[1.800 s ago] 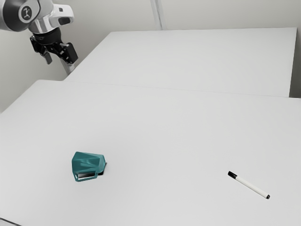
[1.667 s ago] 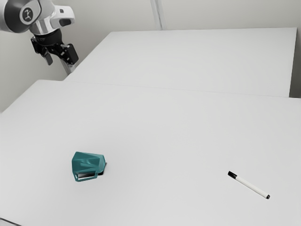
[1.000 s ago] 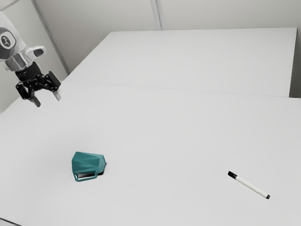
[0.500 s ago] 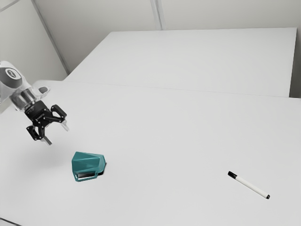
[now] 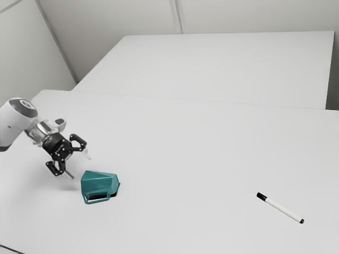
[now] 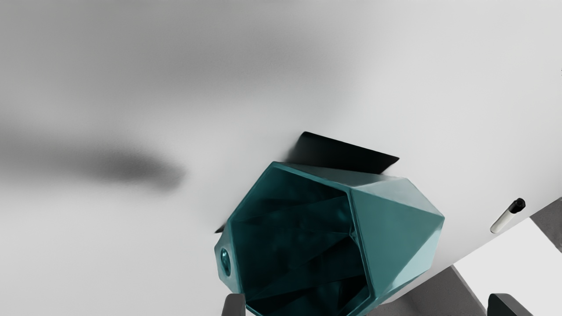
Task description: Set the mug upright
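Teal faceted mug [image 5: 99, 185] on its side, smooth white table [image 5: 185, 143], slim marker [image 5: 280, 208]

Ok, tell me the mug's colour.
Teal, darker inside; the mug shows best in the wrist view.

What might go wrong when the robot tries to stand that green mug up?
The open pincer might bump the rim of the mug, since its mouth faces the pincer. One finger might knock the handle, which sticks out on that finger's side. And the mug might slip or roll, because it's lying down and its walls slant.
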You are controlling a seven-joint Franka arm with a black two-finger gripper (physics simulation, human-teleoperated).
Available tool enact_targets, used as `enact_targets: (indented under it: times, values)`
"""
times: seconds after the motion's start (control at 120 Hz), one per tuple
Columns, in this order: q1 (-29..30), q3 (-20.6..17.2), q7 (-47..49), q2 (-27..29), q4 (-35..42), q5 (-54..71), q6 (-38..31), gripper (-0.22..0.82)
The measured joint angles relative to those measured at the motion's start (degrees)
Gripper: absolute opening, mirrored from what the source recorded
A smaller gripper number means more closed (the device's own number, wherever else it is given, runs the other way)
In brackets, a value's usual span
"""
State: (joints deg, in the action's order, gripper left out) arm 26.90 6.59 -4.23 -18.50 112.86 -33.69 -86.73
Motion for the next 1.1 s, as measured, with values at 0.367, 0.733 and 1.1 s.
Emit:
enact_targets:
  times: [0.367,0.733,1.1]
  values:
    - [-1.3,-0.6,0.1,-3.3,0.2,-5.6,-1.7,0.6]
    - [-2.0,-2.4,0.4,-3.7,0.2,-6.8,-2.4,0.2]
    - [-3.4,-2.8,1.1,-2.6,0.0,-6.7,-2.6,-0.14]
